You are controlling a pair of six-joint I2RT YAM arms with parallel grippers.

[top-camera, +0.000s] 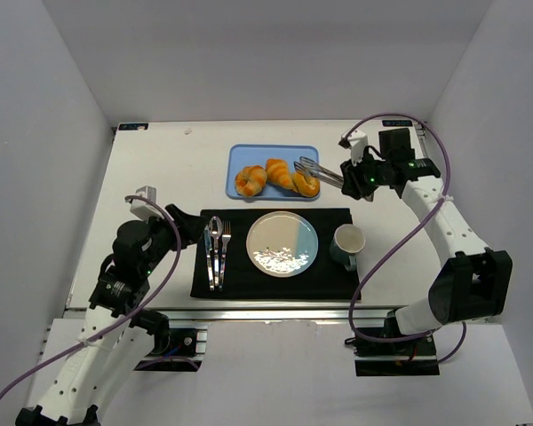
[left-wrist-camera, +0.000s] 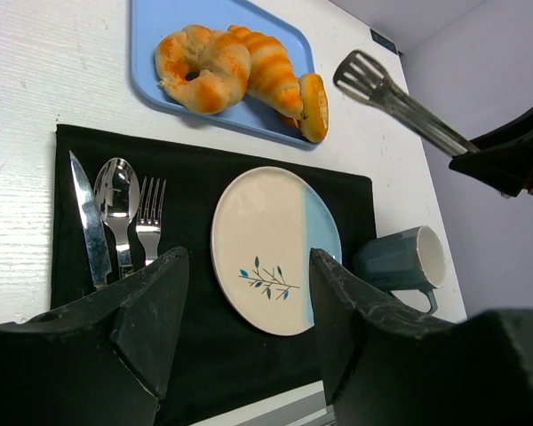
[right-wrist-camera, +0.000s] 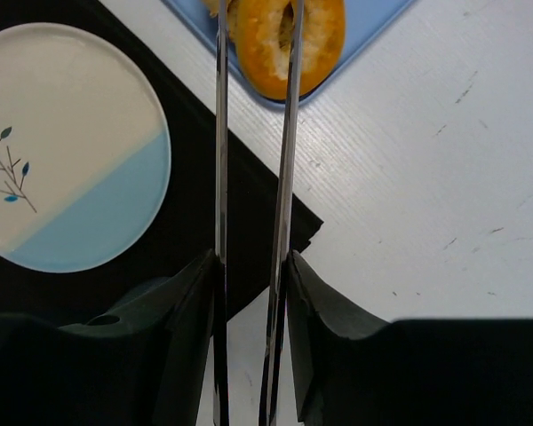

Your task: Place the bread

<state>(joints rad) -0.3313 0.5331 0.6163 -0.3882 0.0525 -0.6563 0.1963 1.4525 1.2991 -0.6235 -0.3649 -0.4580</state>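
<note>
The bread lies on a blue tray (top-camera: 249, 153) at the back: a ring-shaped bun (top-camera: 250, 180), a striped croissant (top-camera: 280, 173) and a knotted roll (top-camera: 306, 185). My right gripper (top-camera: 360, 177) is shut on metal tongs (top-camera: 320, 169), whose tips reach over the roll. In the right wrist view the gripper (right-wrist-camera: 251, 266) holds the tong arms (right-wrist-camera: 220, 133) slightly apart above the roll (right-wrist-camera: 315, 35). My left gripper (top-camera: 182, 226) is open and empty, raised at the mat's left end. Its wrist view shows the bun (left-wrist-camera: 195, 62), croissant (left-wrist-camera: 271, 71), roll (left-wrist-camera: 314, 106) and tongs (left-wrist-camera: 400, 98).
A white-and-blue plate (top-camera: 289, 232) lies on a black placemat (top-camera: 329, 275) in front of the tray. A knife, spoon and fork (top-camera: 218, 248) lie at the plate's left. A grey-blue mug (top-camera: 346, 244) stands at its right. White walls enclose the table.
</note>
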